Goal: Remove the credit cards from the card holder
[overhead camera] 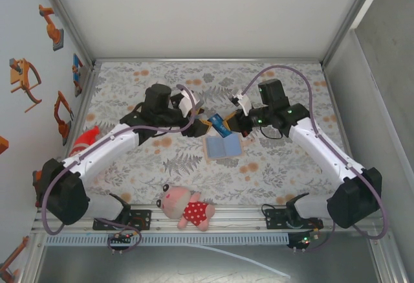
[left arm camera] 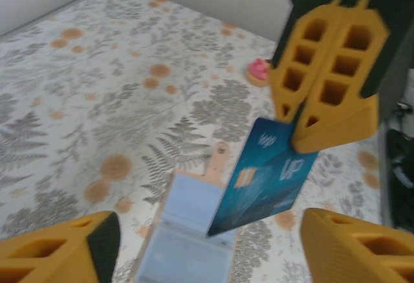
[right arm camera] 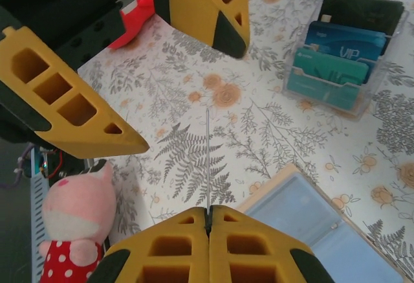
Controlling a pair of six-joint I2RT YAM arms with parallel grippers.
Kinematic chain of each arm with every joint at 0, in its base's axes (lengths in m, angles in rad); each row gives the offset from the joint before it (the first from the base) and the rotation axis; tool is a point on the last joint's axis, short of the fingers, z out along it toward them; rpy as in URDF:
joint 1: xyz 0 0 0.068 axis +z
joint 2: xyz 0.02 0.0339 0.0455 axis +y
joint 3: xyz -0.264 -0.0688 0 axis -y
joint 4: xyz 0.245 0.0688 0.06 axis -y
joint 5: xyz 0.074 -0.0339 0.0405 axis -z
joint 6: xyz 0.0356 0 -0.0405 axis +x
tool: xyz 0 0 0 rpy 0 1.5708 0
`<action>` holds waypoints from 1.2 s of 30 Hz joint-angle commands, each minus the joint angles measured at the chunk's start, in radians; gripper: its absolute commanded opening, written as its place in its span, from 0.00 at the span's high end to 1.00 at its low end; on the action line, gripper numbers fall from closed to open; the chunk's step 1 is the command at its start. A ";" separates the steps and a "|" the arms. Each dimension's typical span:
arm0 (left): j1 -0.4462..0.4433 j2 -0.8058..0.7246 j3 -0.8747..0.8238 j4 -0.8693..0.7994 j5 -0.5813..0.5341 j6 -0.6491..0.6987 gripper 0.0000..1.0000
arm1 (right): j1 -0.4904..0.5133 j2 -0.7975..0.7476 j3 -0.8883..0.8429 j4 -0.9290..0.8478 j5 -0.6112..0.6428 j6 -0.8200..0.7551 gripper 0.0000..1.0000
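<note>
Right gripper [left arm camera: 301,124] pinches blue card [left arm camera: 265,179] by its top edge, tilted over open holder [left arm camera: 184,231]; left gripper [left arm camera: 210,231] jaws wide apart.

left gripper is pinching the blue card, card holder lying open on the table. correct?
Wrong arm. The right gripper is the one pinching the blue card. The left wrist view shows it, and the left gripper stands open around the card without gripping it. The rest holds: the card holder lies open on the table.
</note>
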 commanded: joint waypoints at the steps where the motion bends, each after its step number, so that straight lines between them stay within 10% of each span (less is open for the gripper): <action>1: 0.003 0.033 0.050 -0.112 0.145 0.093 0.35 | 0.014 0.021 0.054 -0.080 -0.032 -0.074 1.00; 12: -0.002 0.102 0.113 -0.203 0.217 0.140 0.61 | 0.046 0.079 0.131 -0.144 -0.067 -0.130 1.00; 17: -0.009 0.112 0.135 -0.236 0.228 0.152 0.97 | 0.050 0.087 0.133 -0.138 -0.051 -0.124 1.00; 20: -0.015 0.095 0.130 -0.236 0.229 0.146 1.00 | 0.049 0.063 0.108 -0.096 -0.028 -0.093 1.00; 31: -0.025 -0.011 0.008 -0.070 0.202 0.026 1.00 | 0.049 -0.066 -0.010 0.092 0.071 0.007 0.46; 36: -0.025 -0.088 -0.077 0.044 0.137 -0.072 1.00 | 0.049 -0.158 -0.100 0.225 0.129 0.081 0.36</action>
